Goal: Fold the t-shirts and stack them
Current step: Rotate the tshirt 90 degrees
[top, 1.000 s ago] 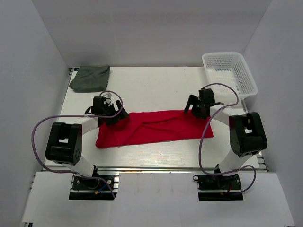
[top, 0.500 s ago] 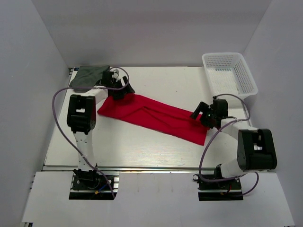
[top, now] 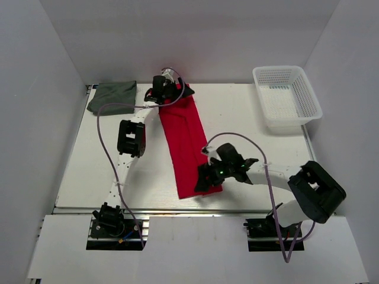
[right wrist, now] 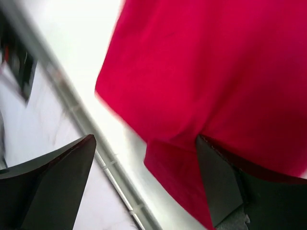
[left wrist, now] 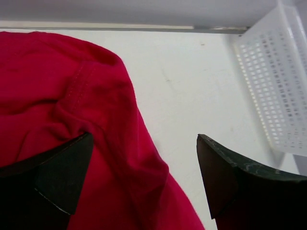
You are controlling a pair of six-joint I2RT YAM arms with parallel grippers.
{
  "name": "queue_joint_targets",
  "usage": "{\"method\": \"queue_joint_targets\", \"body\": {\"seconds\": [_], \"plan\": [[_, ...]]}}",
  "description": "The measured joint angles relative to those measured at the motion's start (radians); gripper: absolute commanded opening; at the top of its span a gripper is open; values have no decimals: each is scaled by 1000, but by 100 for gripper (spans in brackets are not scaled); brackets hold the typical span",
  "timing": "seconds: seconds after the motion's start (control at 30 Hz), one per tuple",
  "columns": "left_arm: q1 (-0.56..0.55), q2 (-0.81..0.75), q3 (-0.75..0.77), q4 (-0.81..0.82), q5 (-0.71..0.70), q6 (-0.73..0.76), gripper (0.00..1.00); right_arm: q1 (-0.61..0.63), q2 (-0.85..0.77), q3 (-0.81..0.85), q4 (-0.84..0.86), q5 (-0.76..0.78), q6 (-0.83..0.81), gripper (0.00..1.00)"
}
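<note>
The bright red t-shirt lies on the table as a long narrow strip running from the far edge toward the near edge. My left gripper is over its far end, jaws open wide, with red cloth lying beneath and between the fingers. My right gripper is at the strip's near end, also open; the red hem sits under its right finger, close to the table's front rail. The dark grey-green t-shirt lies folded at the far left corner, away from both grippers.
A white mesh basket stands at the far right corner; it also shows at the right of the left wrist view as the basket wall. The metal front rail runs just beyond the red hem. White walls enclose the table.
The red shirt has swung from lying crosswise to lying lengthwise. My left gripper went to the far edge with one end; my right gripper came to the near edge with the other.
</note>
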Motion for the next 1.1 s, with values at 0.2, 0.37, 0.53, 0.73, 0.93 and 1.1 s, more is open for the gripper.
{"method": "queue_joint_targets", "body": {"seconds": [0.2, 0.37, 0.53, 0.73, 0.93, 1.1], "plan": [[-78, 40, 10, 137, -27, -77, 100, 231, 161, 163, -61, -42, -181, 75], [-124, 53, 10, 191, -58, -103, 100, 326, 216, 240, -87, -32, -274, 83], [-138, 51, 7, 203, -64, -79, 100, 350, 192, 239, -109, -13, -301, 90], [-137, -20, -32, 145, -92, -18, 100, 353, 126, 244, -175, 61, -304, 90], [-134, -312, -144, 14, -88, 78, 100, 355, 23, 259, -203, 173, -325, 90], [-132, -690, -280, -126, -132, 180, 100, 356, -17, 259, -224, 303, -329, 90]]}}
